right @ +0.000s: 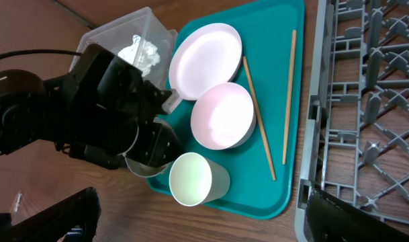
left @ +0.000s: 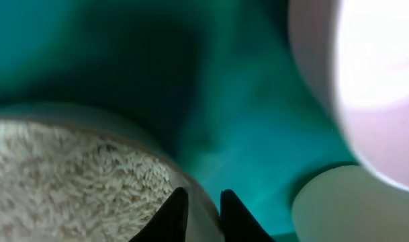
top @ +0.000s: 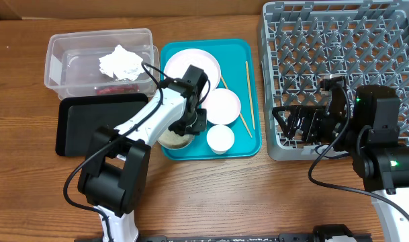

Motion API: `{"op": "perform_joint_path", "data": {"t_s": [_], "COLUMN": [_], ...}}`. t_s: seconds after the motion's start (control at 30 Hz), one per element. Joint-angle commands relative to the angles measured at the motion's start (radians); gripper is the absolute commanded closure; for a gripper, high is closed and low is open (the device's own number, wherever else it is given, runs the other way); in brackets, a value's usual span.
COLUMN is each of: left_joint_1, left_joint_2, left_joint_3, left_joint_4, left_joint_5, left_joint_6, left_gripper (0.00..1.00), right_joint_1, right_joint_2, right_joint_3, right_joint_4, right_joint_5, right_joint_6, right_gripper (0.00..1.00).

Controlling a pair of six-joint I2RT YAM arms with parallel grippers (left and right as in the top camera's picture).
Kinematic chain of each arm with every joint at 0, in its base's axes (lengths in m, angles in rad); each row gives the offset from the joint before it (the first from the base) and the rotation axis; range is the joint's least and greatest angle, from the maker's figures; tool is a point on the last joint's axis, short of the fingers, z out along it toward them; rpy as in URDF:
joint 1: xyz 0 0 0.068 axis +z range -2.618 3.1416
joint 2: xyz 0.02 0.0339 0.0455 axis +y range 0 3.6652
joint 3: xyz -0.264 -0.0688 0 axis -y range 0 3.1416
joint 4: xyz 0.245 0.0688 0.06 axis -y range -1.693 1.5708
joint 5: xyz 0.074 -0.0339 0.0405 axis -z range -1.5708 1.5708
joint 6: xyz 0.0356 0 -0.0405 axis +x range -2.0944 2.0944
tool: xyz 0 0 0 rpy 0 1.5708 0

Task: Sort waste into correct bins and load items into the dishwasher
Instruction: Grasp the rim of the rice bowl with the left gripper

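Two dark fingertips (left: 172, 216) of the left hand (left: 204, 214) fill the bottom of the left wrist view. One sits inside and one outside the rim of a grey bowl of rice (left: 76, 181), clenched on that rim. The loose white grains are heaped nearly to the brim. The bowl stands at the near left corner of a flat teal tray (left: 244, 134).

On the same tray, seen from the right wrist camera, a small white cup (right: 192, 179) stands upright just beside the rice bowl. A second bowl, a white one (right: 222, 115), sits behind the cup, and a round white plate (right: 205, 59) lies behind that, its edge touching or overlapping the bowl. Two thin wooden chopsticks lie flat on the tray's right side and apart from each other: one (right: 258, 117) slanted beside the second bowl, the other (right: 289, 94) nearer the tray's edge.

From overhead, a clear plastic tub (top: 60, 64) stands left of the tray. It holds a crumpled white napkin (top: 121, 62) and a small red wrapper (top: 110, 89). A shallow black tray (top: 83, 124) lies in front of the tub on the wooden counter (top: 29, 188).

Right of the teal tray stands a large grey dish rack (top: 338, 40) with rows of upright pegs. The right hand (top: 295, 124) hangs over the rack's near left corner, released, fingers spread wide and holding nothing.
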Motion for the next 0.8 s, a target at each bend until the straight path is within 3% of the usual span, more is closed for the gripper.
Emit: {"op": "perform_joint_path", "data": {"t_s": [0.0,0.23,0.53,0.77], "left_joint_1": [0.000,0.000,0.000,0.001], "left_joint_2": [-0.003,-0.003,-0.004,-0.004], "left_joint_3": [-0.008,-0.008,0.019,0.219], "left_joint_4": [0.002,0.000,-0.048,-0.257], "left_joint_5": [-0.025,-0.024,-0.024,-0.022], "left_joint_6": [0.034,0.034,0.034,0.036], "left_gripper": [0.83,0.96,0.96,0.96], "right_joint_1": [0.008,0.008,0.008,0.008], "right_joint_2": [-0.004,-0.004,-0.004,-0.004], "right_joint_3": [0.026,0.026,0.026,0.026], "right_joint_4": [0.004,0.005,0.005,0.008], "right_joint_5": [0.002,0.003,0.003,0.003], "right_joint_6": [0.001,0.000,0.001,0.001], "right_gripper": [0.00,0.00,0.00,0.00]}}
